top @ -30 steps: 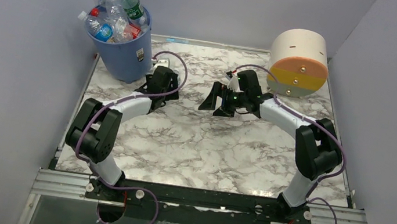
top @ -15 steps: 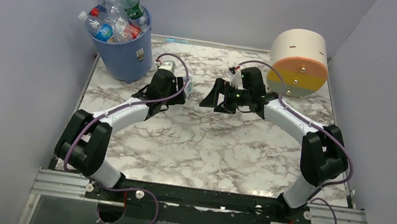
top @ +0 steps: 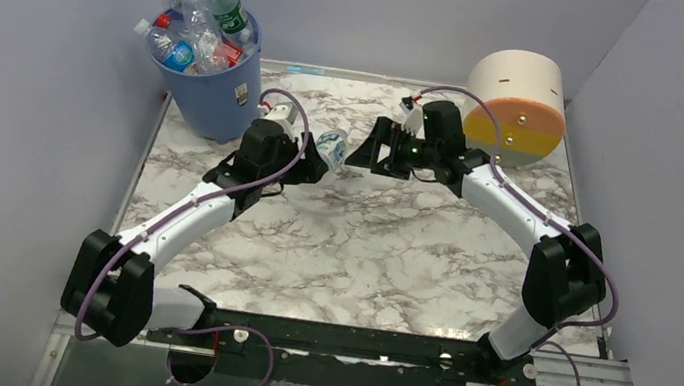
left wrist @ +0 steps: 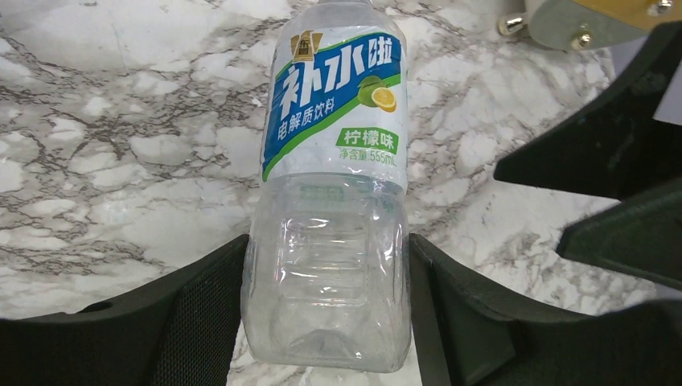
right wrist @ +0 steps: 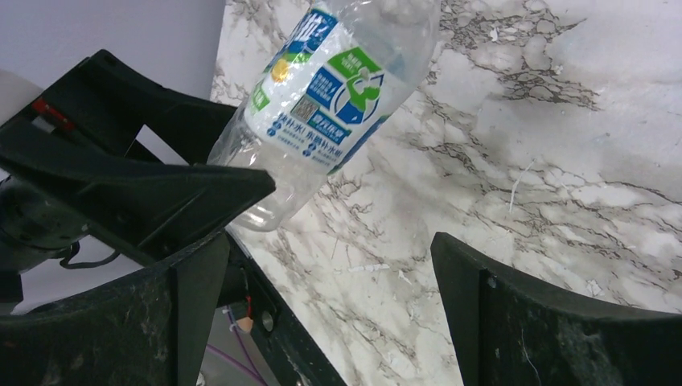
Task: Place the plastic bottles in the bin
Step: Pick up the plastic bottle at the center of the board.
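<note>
Pale lilac walls [top: 14, 127] box in a white, grey-veined marble tabletop [top: 359, 256]. Just left of and beyond the left claw [top: 311, 156] stands the blue bin [top: 215, 99], heaped with plastic bottles [top: 198, 26]. That claw pinches a clear blue-and-green-labelled bottle [left wrist: 334, 145] by its base. Facing it close by, the right claw [top: 370, 157] is spread wide, holding nothing. To that claw's right and a little beyond it sits a cream-orange-yellow drum [top: 514, 111].

This is a robot test cell in a lab. Plain grey-lavender panels [top: 24, 57] box in a marble-patterned tabletop [top: 359, 256] on three sides, and two cabled arms [top: 182, 221] are bolted to a metal rail [top: 347, 340] at its near edge. Left of the jaws of the left gripper [top: 315, 154] stands a bin [top: 215, 99] heaped with plastic bottles [top: 195, 26]. Right of the jaws of the right gripper [top: 369, 153] lies a striped drum [top: 514, 111].
</note>
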{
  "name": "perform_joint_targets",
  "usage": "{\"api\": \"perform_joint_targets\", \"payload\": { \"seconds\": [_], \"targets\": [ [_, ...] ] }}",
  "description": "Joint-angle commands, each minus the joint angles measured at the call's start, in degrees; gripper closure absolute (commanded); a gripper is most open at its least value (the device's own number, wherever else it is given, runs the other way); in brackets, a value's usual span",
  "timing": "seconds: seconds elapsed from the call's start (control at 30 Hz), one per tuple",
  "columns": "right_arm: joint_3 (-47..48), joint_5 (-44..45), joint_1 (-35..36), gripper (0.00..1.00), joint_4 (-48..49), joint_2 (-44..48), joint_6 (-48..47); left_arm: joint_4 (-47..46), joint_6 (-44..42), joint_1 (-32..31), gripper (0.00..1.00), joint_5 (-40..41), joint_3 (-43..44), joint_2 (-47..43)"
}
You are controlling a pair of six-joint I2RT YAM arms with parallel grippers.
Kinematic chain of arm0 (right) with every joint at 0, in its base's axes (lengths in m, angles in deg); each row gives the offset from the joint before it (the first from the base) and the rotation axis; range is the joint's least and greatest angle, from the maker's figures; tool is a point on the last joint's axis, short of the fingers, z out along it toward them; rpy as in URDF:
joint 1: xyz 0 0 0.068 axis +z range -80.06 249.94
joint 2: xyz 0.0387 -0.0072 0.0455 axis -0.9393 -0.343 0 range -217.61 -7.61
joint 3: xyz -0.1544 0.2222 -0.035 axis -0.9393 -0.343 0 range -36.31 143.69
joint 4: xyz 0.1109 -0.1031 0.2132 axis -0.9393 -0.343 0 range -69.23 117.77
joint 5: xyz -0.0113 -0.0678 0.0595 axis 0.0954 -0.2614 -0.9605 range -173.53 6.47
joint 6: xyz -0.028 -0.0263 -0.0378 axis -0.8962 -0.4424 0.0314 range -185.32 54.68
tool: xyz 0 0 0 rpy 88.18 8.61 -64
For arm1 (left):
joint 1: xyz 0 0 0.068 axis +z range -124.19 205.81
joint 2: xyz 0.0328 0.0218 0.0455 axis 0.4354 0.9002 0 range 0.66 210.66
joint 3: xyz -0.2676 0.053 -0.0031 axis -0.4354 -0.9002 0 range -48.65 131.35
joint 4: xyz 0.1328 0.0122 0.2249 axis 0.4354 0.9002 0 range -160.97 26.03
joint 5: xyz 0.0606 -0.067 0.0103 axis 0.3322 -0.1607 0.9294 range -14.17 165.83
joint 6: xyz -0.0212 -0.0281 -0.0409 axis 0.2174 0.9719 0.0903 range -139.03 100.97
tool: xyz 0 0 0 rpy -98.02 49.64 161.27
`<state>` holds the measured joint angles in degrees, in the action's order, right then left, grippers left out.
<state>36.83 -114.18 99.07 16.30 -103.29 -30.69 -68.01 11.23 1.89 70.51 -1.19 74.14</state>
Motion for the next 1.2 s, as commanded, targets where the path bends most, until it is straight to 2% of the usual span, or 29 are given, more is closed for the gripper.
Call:
{"api": "perform_joint_targets", "payload": {
  "seconds": [0.0, 0.27, 0.67, 1.17],
  "targets": [
    [2.2, -0.1, -0.5, 0.00, -1.4, 0.0, 3.3, -1.7, 2.3, -0.4, 0.30, -5.9, -2.4, -4.6],
    [1.1, -7.7, -0.5, 0.01, 4.9, -2.6, 12.4, -4.9, 3.0, -1.3, 0.30, -6.3, -6.1, -9.0],
    [1.0, -9.3, -0.6, 0.00, 6.4, -4.4, 16.6, -6.5, 2.4, -3.1, 0.30, -5.4, -7.1, -13.1],
    [0.4, -11.2, -0.6, 0.00, 11.2, -6.2, 20.5, -6.9, 0.7, -5.9, 0.30, -4.4, -8.0, -14.1]
  ]
}}
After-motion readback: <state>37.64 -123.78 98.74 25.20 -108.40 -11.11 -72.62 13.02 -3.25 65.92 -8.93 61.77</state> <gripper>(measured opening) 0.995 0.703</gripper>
